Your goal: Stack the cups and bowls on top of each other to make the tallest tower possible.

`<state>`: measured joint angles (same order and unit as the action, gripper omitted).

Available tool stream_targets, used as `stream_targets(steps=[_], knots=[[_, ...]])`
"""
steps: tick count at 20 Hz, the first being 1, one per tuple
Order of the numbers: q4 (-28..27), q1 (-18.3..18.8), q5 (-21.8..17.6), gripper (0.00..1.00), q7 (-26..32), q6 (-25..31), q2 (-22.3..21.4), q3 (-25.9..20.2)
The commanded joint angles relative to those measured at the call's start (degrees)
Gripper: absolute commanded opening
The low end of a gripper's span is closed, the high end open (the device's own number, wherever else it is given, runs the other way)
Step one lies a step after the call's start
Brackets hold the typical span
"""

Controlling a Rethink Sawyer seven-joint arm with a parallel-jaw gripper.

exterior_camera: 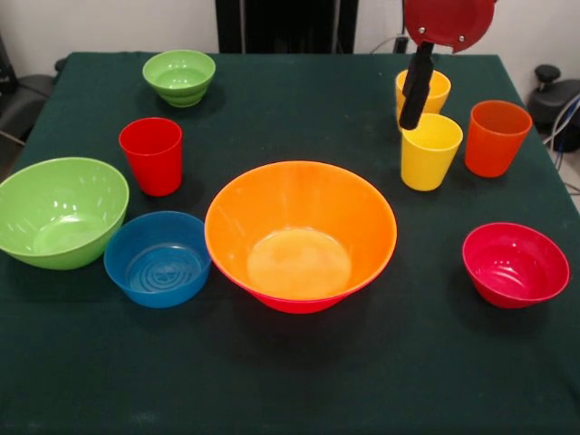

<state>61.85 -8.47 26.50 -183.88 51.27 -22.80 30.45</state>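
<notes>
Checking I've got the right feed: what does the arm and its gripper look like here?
A glossy red rounded housing with small dark screws enters at the top. Below it hangs the gripper, showing as a slim matte black bar; no cables or markings show on it.

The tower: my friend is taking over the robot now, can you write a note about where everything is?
Tool: hangs above the yellow cups; open or shut unclear.
Orange bowl sits mid-table nested in a pinkish bowl, only a rim showing.
Apart on the table: large green bowl, blue bowl, red bowl, small green bowl, red cup, orange cup.
Done: two bowls nested.
Left: stack the rest.
</notes>
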Motion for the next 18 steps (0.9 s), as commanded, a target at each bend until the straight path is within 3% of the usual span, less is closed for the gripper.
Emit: stream_targets(steps=[1,18], knots=[[-2.92,-0.37,-2.30,1.00,-3.60,4.94,6.09,-5.03],[-5.07,-0.63,-1.03,1.00,-4.23,8.39,5.82,-4.23]])
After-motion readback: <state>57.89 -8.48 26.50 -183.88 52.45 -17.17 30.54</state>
